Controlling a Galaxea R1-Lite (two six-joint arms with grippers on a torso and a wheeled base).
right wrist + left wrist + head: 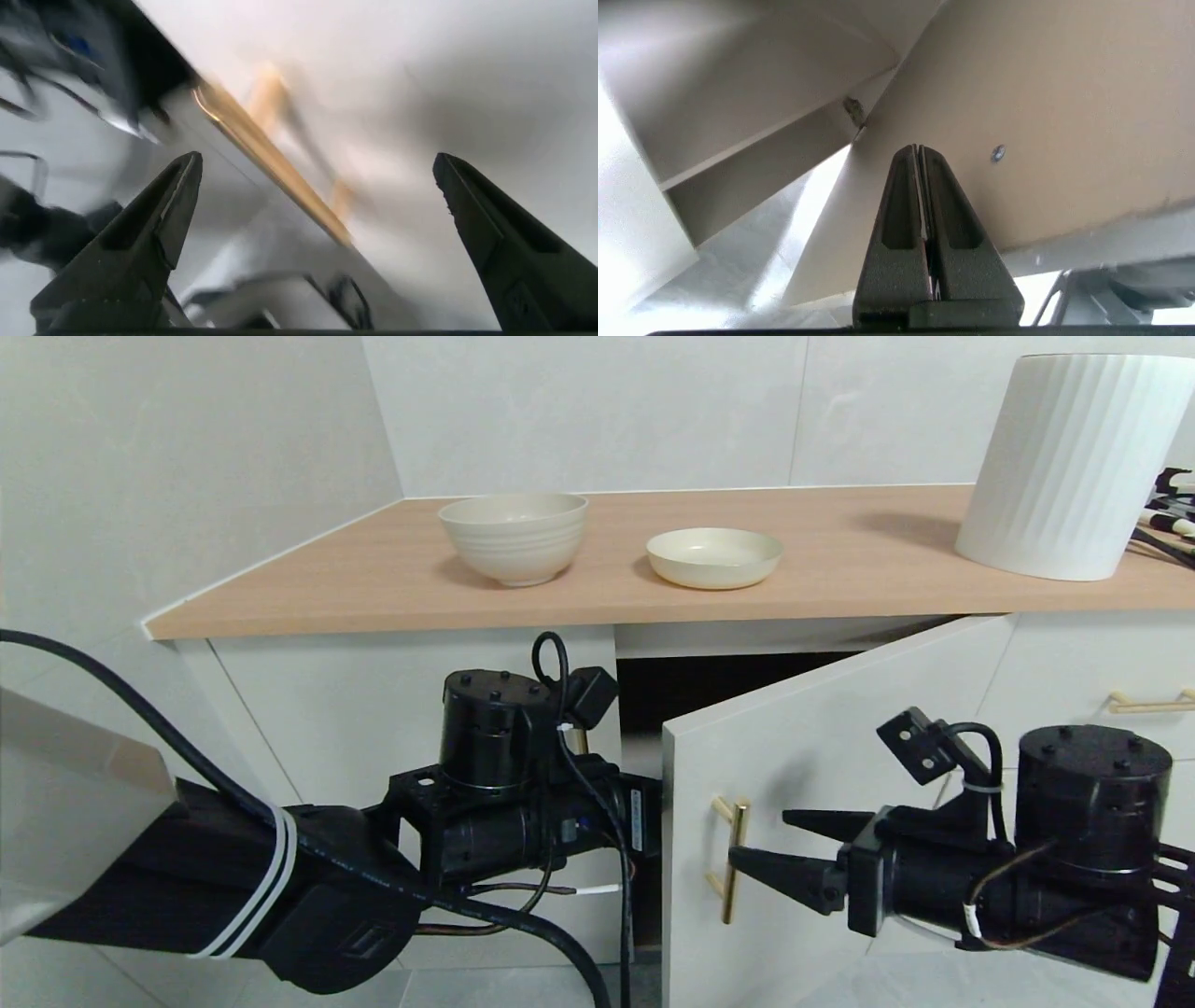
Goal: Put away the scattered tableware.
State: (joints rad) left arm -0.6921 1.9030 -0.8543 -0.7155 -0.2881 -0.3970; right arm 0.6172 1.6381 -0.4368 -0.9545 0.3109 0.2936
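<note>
A deep cream bowl (513, 537) and a shallow cream dish (714, 557) stand side by side on the wooden counter (840, 588). Below them a white cabinet door (822, 775) hangs partly open. My left gripper (917, 154) is shut with nothing in it, its tip inside the gap against the door's inner face (1064, 103). My right gripper (761, 845) is open in front of the door, its fingers on either side of the gold handle (730, 859). The handle (271, 163) runs between the spread fingertips (182, 182).
A tall white ribbed container (1074, 467) stands at the counter's right end, with dark utensils (1167, 527) behind it. A drawer with a gold handle (1153, 702) sits right of the open door. A tiled wall closes off the left side.
</note>
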